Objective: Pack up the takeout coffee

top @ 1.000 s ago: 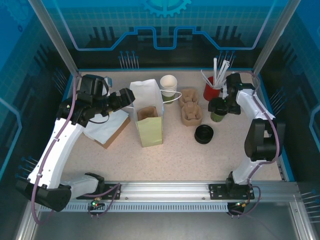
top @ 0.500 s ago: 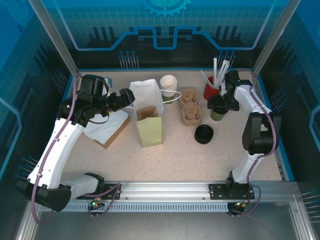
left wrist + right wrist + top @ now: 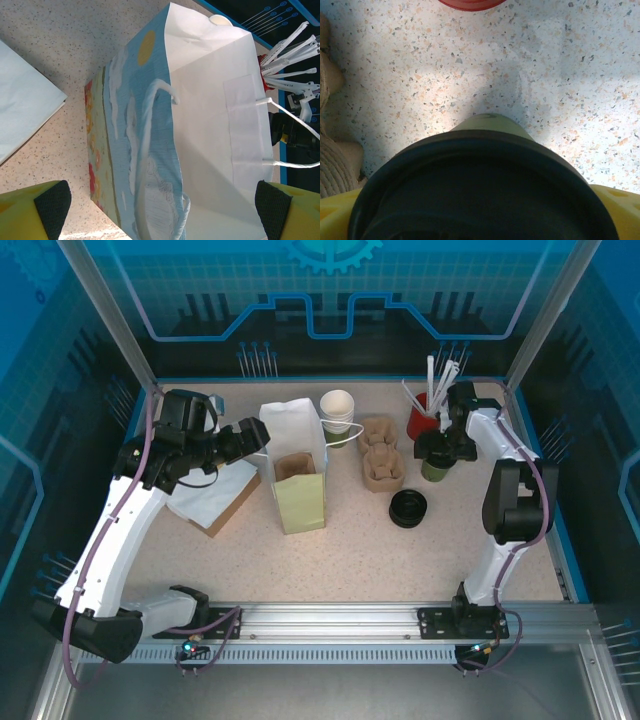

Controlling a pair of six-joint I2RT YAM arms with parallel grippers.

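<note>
The takeout coffee (image 3: 480, 185) stands upright on the table between the fingers of the right gripper (image 3: 440, 448), its black lid just under the wrist camera. That gripper is spread wide astride the cup and not closed on it. A red cup of stirrers (image 3: 421, 422) stands just past the fingertips, and the pulp cup carriers (image 3: 330, 150) lie close on the hand's left.

The step in hand looks like the grasp. Next the fingers must close on the cup's body below the lid, then lift it level.

The left gripper (image 3: 250, 438), also wide, faces the white paper bag (image 3: 210, 125) right in front of it, probably the cup's destination.
</note>
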